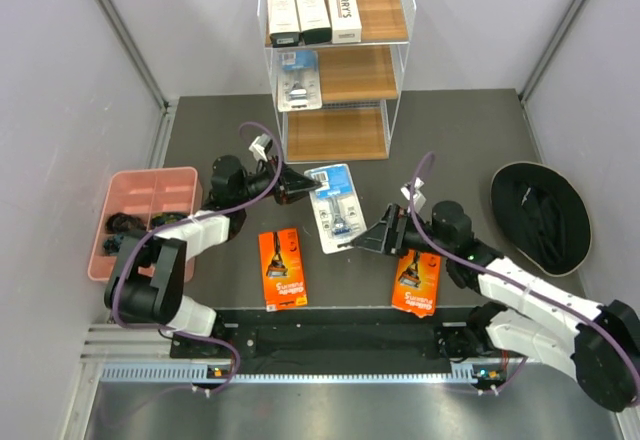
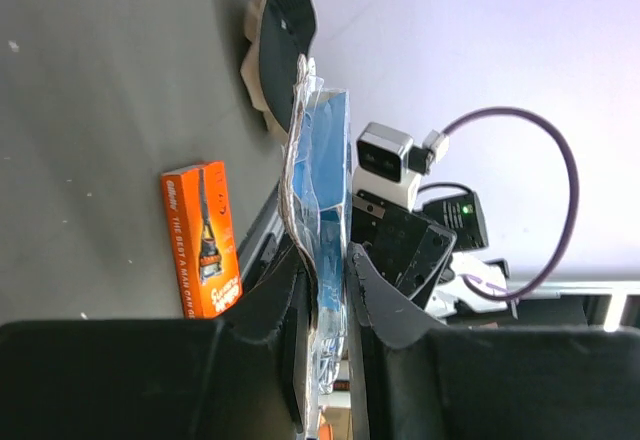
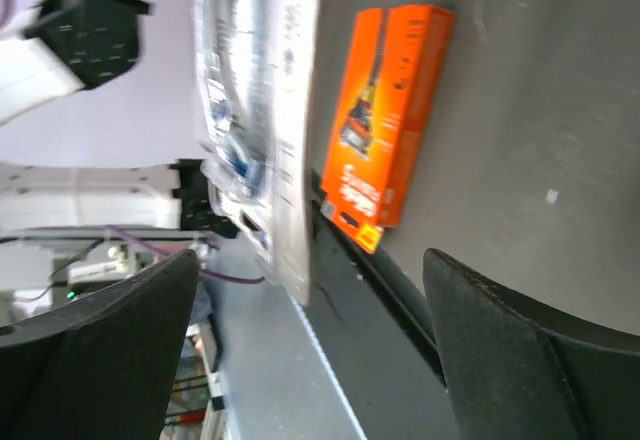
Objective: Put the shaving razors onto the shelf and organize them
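- Two orange cards lie flat on the dark table (image 1: 200,130) near its front edge. The left orange card (image 1: 283,268) sits ahead of the left arm's base. The right orange card (image 1: 417,282) is partly covered by the right arm.
- Right gripper (image 1: 365,240): jaws spread wide with nothing between them. In the right wrist view both fingers (image 3: 100,340) stand far apart. Its tip is just beside the near right corner of the held pack; contact cannot be confirmed.
- Left gripper (image 2: 325,290): jaws drawn in and clamped on the left edge of a blue-clear blister pack (image 1: 335,205). The left wrist view shows the pack edge-on, pinched between the two fingers (image 2: 385,300).
- The held pack sits over the middle of the table, between the two grippers and in front of the shelf. Whether it is clear of the table surface cannot be told.
- Pink tray (image 1: 145,220): at the left side of the table, beside the left arm, with small dark items in its compartments.
- Black hat-shaped object (image 1: 540,215): at the right side of the table, well apart from the packs.
- Shelf (image 1: 395,70): a white wire frame with three wooden tiers, standing at the far edge of the table.
- Lowest tier: no pack seen on it.
- Middle tier: a second blister pack (image 1: 298,80) lies at its left end.
- Top tier: three white boxes (image 1: 313,12) lie side by side at the left, the rightmost marked HARRY'S.
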`<state>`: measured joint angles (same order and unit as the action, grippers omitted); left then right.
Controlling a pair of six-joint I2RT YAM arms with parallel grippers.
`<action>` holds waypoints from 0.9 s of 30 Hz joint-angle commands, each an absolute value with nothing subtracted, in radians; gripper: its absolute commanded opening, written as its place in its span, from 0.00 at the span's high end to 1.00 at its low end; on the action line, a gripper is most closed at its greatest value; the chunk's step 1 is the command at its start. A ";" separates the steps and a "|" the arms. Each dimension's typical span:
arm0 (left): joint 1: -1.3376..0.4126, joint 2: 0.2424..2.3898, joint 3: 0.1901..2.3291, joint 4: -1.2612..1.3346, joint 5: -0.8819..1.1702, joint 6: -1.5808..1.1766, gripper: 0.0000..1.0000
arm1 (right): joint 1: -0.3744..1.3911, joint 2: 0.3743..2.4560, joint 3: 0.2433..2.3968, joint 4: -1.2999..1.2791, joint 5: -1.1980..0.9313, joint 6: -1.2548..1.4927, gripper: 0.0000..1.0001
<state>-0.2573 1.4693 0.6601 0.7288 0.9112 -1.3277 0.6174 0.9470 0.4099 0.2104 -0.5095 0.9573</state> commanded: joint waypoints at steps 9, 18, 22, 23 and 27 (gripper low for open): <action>-0.252 1.480 0.654 0.942 0.963 -1.411 1.00 | 0.646 1.103 0.393 0.725 -0.605 1.158 0.30; -0.252 1.474 0.635 0.983 0.919 -1.448 1.00 | 0.704 1.118 0.374 0.819 -0.509 1.203 0.36; -0.252 1.471 0.620 1.002 0.893 -1.468 1.00 | 0.706 1.101 0.365 0.816 -0.486 1.210 0.40; -0.252 1.471 0.615 1.008 0.885 -1.473 1.00 | 0.707 1.097 0.361 0.816 -0.483 1.212 0.41; -0.250 1.463 0.586 1.060 0.839 -1.500 1.00 | 0.707 1.072 0.341 0.808 -0.451 1.219 0.42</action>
